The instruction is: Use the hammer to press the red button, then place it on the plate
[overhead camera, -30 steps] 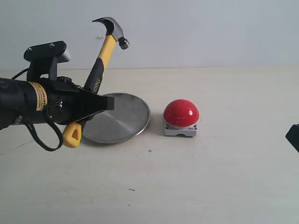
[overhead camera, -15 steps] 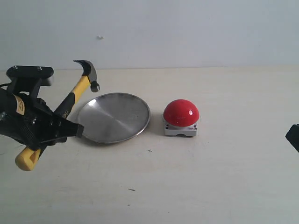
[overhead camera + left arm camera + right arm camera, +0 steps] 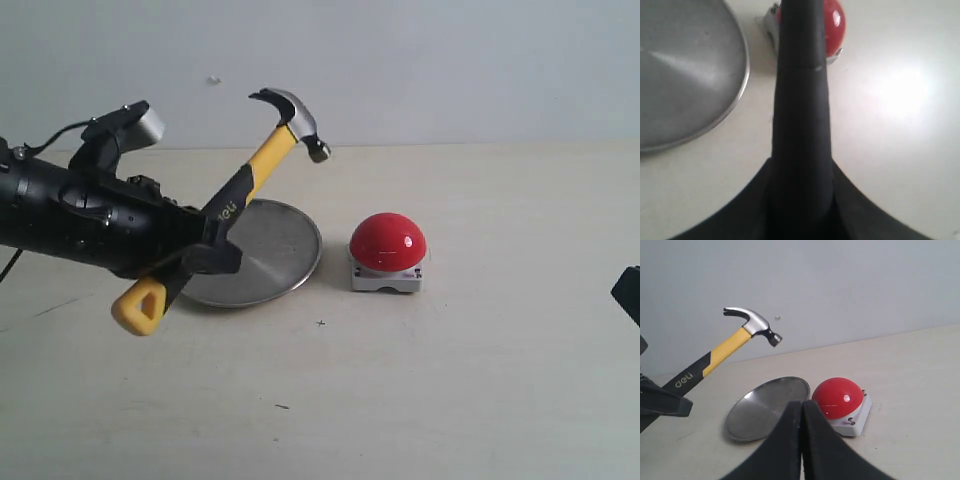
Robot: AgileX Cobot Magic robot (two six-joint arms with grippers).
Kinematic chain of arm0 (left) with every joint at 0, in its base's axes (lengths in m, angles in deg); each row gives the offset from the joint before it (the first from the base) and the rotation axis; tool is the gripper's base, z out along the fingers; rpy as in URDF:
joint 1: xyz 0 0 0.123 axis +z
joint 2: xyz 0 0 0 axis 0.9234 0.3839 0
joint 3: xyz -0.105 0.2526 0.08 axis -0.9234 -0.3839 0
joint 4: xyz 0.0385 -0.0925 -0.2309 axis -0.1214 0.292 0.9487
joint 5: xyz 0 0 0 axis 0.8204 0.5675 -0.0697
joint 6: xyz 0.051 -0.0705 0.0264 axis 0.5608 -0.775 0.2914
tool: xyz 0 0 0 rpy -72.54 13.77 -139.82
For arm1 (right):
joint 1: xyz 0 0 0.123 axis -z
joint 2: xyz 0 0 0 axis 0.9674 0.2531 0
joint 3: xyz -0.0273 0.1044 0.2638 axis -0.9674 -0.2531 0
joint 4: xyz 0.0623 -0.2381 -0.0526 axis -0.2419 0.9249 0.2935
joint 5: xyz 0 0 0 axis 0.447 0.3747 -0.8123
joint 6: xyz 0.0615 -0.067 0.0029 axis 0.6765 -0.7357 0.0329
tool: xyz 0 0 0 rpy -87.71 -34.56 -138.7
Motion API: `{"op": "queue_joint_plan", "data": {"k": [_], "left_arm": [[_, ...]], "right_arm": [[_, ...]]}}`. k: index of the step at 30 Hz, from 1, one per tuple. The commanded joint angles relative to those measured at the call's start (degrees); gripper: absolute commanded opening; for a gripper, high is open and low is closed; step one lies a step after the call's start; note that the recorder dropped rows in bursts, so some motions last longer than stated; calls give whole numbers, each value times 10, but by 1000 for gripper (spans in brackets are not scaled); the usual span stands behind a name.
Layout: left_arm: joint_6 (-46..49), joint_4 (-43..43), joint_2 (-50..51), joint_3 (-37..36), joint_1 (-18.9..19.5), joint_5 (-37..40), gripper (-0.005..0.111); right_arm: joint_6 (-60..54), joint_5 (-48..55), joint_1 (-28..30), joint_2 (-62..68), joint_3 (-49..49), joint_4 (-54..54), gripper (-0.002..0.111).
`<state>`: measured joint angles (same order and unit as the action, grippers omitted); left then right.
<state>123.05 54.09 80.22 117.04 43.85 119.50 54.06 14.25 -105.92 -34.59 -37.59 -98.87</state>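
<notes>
My left gripper (image 3: 205,245) is shut on the black grip of the hammer (image 3: 262,158). The hammer slants up to the right. Its steel head hangs above the far right rim of the plate (image 3: 285,250), left of and above the red button (image 3: 388,242). The yellow looped end sticks out below the gripper. In the left wrist view the dark handle (image 3: 802,100) runs out from the jaws (image 3: 802,200) and covers part of the button (image 3: 836,25); the plate (image 3: 685,75) lies beside it. My right gripper (image 3: 801,407) is shut and empty, looking at the plate (image 3: 760,410), button (image 3: 840,395) and hammer (image 3: 727,347).
Everything stands on a pale beige table (image 3: 450,380) with a plain white wall behind. A dark bit of the right arm (image 3: 629,295) shows at the table's right edge. The button's grey-white base (image 3: 385,280) sits just right of the plate.
The left arm has swung the hammer up and to the right from its low position at the left; the head now hangs higher and closer to the button. The right gripper has stayed still.
</notes>
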Motion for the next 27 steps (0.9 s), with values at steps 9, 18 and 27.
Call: {"op": "queue_joint_plan", "data": {"k": [9, 18, 27], "left_arm": [[265, 331, 65, -24, 36, 28, 0], [266, 331, 113, -24, 58, -5, 0], [308, 331, 133, -9, 63, -5, 0]], "right_arm": [[-2, -1, -1, -4, -3, 6, 0], [-2, -1, -1, -4, -3, 6, 0], [-2, -1, -1, -4, -3, 6, 0]]}}
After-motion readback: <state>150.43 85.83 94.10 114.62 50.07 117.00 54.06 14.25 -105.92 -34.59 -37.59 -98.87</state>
